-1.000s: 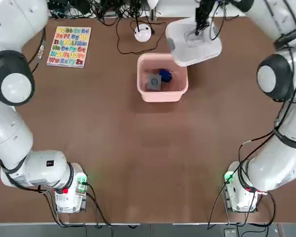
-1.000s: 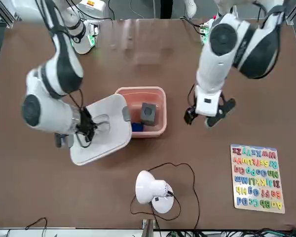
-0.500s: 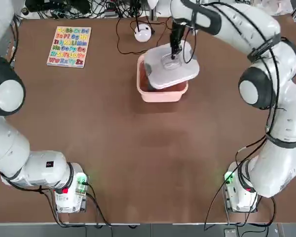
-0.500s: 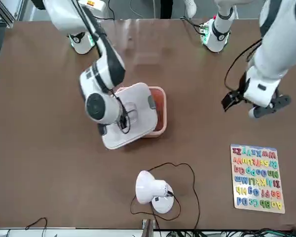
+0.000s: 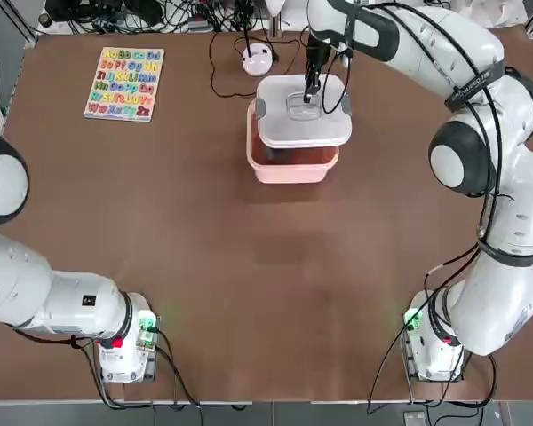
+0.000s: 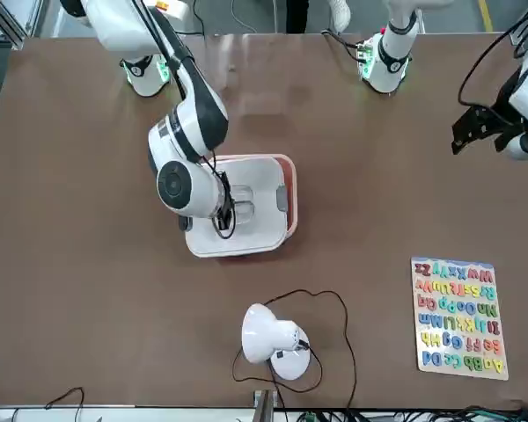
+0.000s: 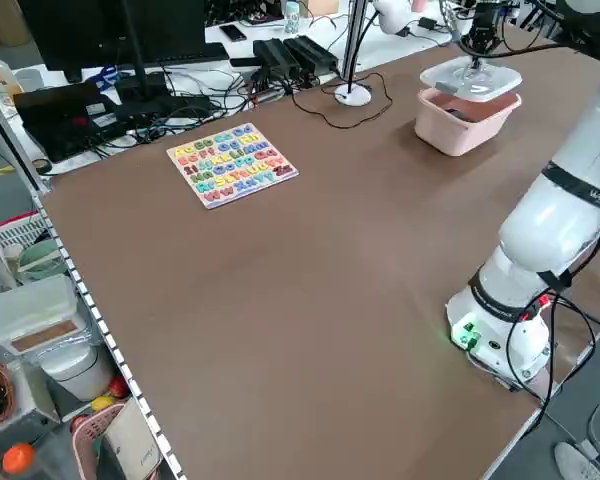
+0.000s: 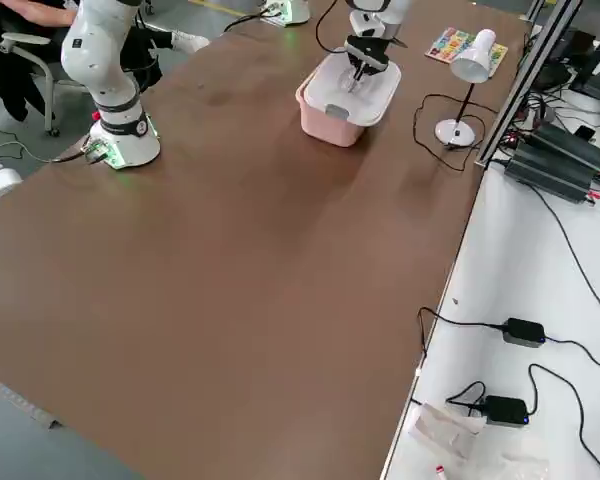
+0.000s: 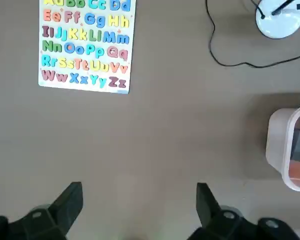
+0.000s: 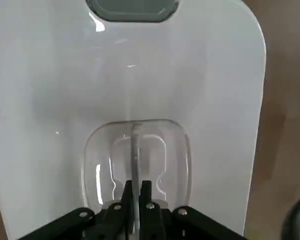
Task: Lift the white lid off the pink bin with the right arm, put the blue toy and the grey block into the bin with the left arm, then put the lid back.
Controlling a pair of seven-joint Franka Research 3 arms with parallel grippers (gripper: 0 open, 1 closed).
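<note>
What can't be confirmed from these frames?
- Blue toy and grey block: only partly visible inside the pink bin in the left wrist view.
- Lid seating: top view shows it offset; contact unclear.
- Left gripper: top view cuts it off.
- Right gripper: shut on the lid handle.

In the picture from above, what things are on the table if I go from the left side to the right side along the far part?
Alphabet puzzle board → white desk lamp → white lid, which the right gripper holds by its handle over the pink bin.

Right gripper pinches the white lid's clear handle.
</note>
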